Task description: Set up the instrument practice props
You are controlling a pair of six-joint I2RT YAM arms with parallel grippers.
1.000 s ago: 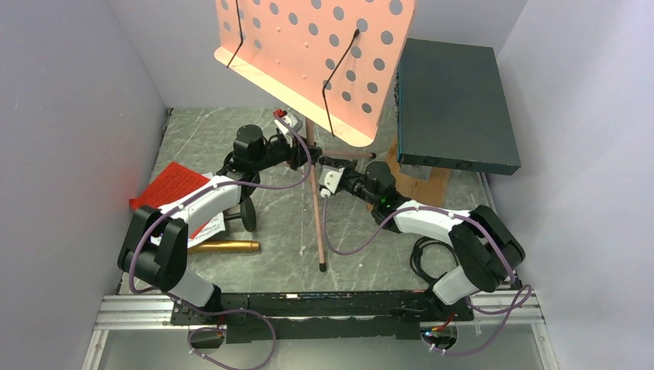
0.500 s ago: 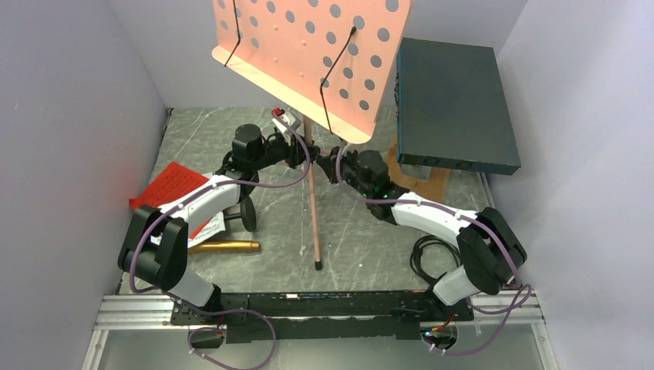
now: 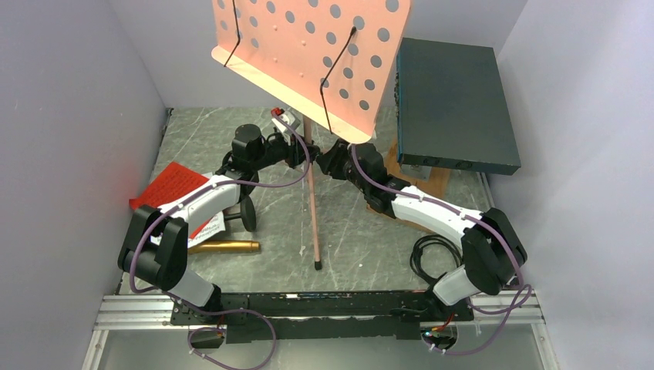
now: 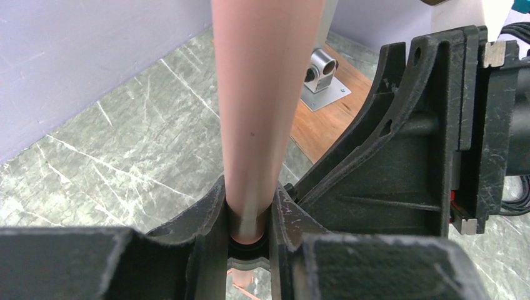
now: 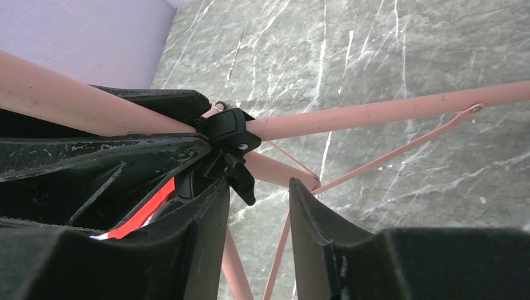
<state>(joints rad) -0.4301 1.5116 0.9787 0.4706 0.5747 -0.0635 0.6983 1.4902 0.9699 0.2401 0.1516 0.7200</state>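
The pink music stand [image 3: 308, 46] stands roughly upright at the middle of the bench [image 3: 362, 254], its wide perforated desk high above thin tripod legs [image 5: 375, 109]. I'd judge it light but top-heavy, the painted tube stiff and rather slippery, so the low pole [image 4: 262, 112] just above the black hub [image 5: 228, 128] is the sensible hold. The left tool [image 4: 250, 212] is clamped on that pole. The right tool [image 5: 259, 206] sits by the hub, jaws apart, gripping nothing I can see. The slender legs look easy to bend; take them near the hub.
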